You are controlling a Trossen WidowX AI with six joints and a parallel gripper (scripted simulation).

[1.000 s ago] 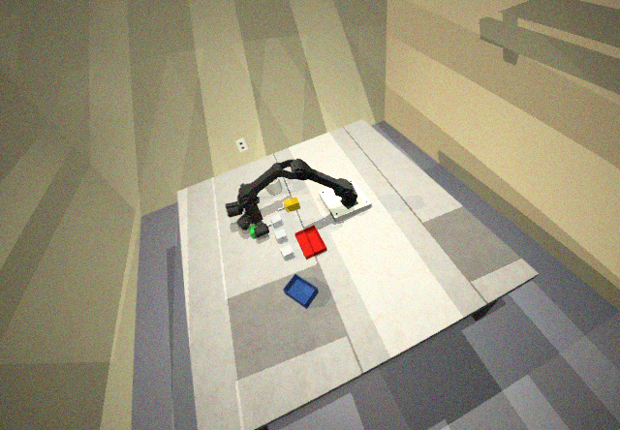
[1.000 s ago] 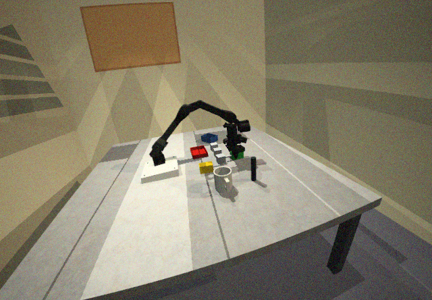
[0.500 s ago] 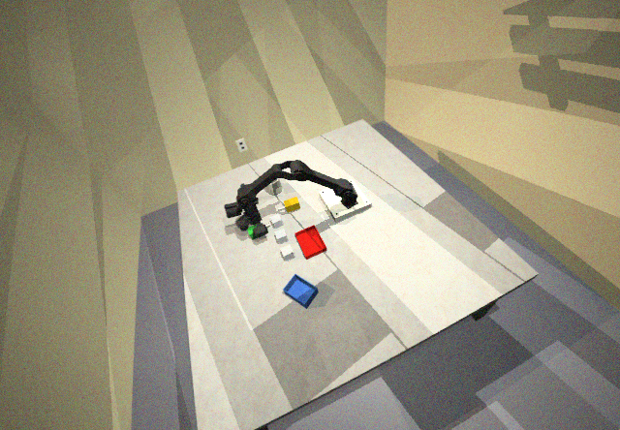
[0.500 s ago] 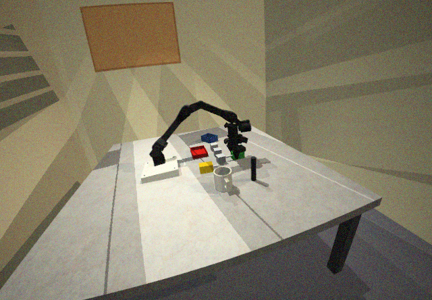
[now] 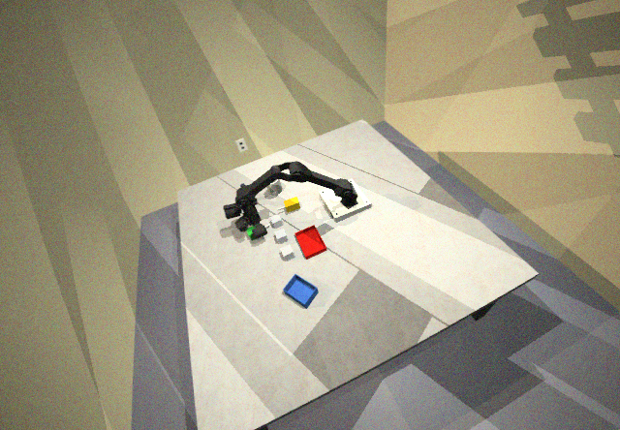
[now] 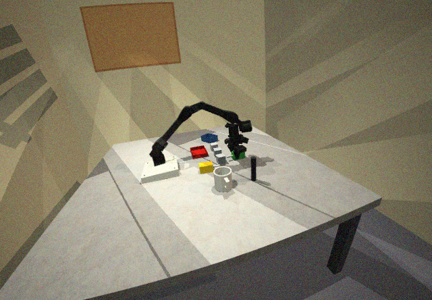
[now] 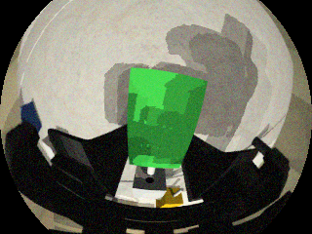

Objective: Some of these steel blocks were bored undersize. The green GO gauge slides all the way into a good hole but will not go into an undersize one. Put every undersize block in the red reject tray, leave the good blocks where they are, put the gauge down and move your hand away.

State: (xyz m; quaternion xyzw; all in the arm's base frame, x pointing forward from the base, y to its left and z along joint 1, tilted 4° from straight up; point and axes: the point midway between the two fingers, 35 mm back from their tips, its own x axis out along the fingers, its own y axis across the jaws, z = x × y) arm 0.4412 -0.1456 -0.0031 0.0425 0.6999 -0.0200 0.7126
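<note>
Between the fingers (image 5: 254, 233) (image 6: 238, 151), gripped firmly, is the gauge (image 5: 249, 231) (image 7: 163, 117), beside the blocks (image 5: 280, 235) (image 6: 217, 151); keep it level, line its pin up with the bore, then ease in without forcing. Beyond lies the tray (image 5: 310, 241) (image 6: 198, 151).

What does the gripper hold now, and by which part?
The green GO gauge, its green block gripped by two opposite sides.

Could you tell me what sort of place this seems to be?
Probably a workshop or lab corner: a robot arm on a table, an orange wall board and a wall socket.
</note>
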